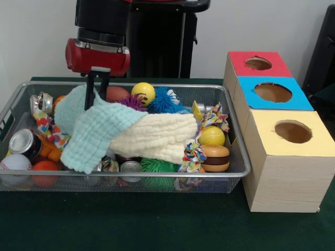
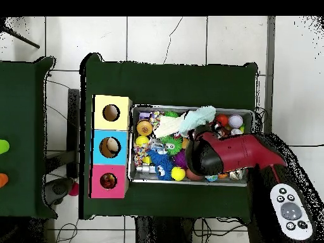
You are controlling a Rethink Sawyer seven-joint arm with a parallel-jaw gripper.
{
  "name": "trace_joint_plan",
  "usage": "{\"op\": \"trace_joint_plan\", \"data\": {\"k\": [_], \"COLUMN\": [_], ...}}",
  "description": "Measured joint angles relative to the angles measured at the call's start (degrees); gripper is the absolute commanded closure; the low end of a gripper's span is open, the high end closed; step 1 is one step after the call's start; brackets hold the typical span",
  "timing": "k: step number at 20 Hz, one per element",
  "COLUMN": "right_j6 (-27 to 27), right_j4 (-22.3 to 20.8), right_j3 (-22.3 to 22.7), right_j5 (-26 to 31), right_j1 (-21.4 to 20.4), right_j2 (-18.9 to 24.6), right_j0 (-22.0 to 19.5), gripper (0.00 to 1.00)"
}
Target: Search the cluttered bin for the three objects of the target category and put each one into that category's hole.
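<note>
My claw [image 1: 97, 83] hung over the left-centre of the wire basket [image 1: 238, 151], tips sunk behind the mint cloth [image 1: 91, 133]; I couldn't tell whether they were apart or together. No animal toy showed, so I couldn't give its direction or long axis. The red box's hole [image 1: 258, 63] lay far right.

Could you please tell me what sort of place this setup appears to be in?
Probably a robotics lab: a red robot arm reaches over a wire-mesh bin of toys beside three holed wooden boxes, on a green table over tiled floor.
</note>
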Motion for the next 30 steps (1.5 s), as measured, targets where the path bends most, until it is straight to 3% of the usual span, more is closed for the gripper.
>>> {"op": "trace_joint_plan", "data": {"k": [18, 27, 30], "right_j6": [-0.03, -3.9, -7.73], "right_j4": [-2.27, -2.19, -2.17], "right_j3": [0.01, -0.65, -1.89], "right_j5": [0.14, 3.45, 6.01], "right_j1": [-0.25, 0.16, 1.53], "right_j2": [4.9, 12.87, 15.44], "right_j0": [-1.97, -12.05, -16.23], "gripper": [1.0, 1.0, 1.0]}}
